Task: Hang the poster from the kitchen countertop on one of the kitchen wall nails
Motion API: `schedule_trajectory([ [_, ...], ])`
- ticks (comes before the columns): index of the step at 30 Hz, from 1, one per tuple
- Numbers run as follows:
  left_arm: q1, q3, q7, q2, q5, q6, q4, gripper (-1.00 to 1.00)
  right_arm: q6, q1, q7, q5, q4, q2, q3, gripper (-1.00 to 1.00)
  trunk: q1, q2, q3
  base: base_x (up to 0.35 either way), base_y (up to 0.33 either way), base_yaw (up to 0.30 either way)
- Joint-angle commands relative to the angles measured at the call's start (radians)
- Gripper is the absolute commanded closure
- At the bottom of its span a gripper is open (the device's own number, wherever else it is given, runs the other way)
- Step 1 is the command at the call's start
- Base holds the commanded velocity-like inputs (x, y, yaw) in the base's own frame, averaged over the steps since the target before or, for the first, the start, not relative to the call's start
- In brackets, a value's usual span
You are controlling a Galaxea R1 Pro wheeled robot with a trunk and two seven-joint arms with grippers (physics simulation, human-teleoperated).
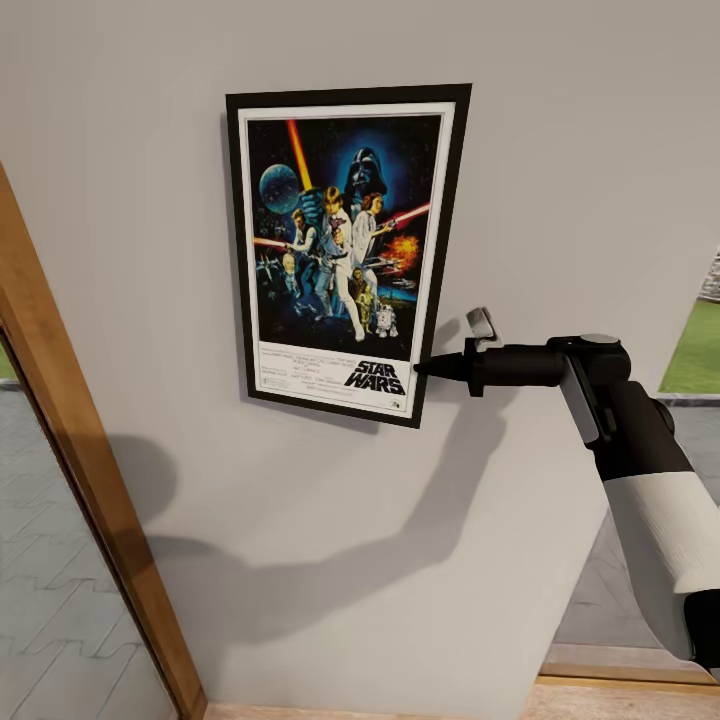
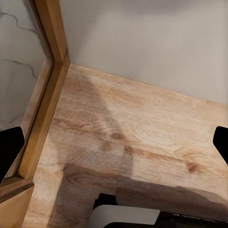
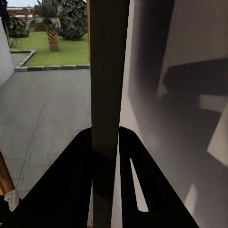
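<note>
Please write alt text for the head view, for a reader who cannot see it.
A framed Star Wars poster sits against a plain grey wall, its lower right edge pinched by the right gripper. A wooden frame runs diagonally at the left.

Home interior, simulated: plain grey wall (image 1: 560, 150), wood floor (image 2: 137, 142), timber-framed glazed door (image 1: 90, 500); paved patio (image 3: 42, 118), lawn (image 3: 61, 47) and palm (image 3: 50, 21) were outside.

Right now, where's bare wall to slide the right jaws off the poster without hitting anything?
Free: plain light grey wall right of the black-framed Star Wars poster, and the broad patch below it. Crowded: left side, where the slanted wooden door frame closes in. The right gripper is shut on the poster's lower right edge.
</note>
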Motion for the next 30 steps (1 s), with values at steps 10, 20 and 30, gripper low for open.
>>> schedule_trajectory([
  [10,0.000,0.002,-0.006,0.000,0.007,0.000,0.000,-1.00,0.012,0.000,0.001,-0.008,0.000,-0.001,0.002,1.00,0.000,-0.001,0.000,0.050,0.000,0.000],
  [20,0.000,0.002,-0.006,0.000,0.007,0.000,0.000,-1.00,0.012,0.000,0.001,-0.008,0.001,-0.001,0.002,1.00,0.000,-0.001,0.000,0.016,0.000,0.000],
  [30,0.000,0.009,-0.009,0.005,0.010,-0.001,-0.003,-1.00,0.012,0.006,-0.003,-0.010,-0.003,-0.003,-0.004,1.00,0.000,-0.001,0.000,0.000,0.000,0.000],
])
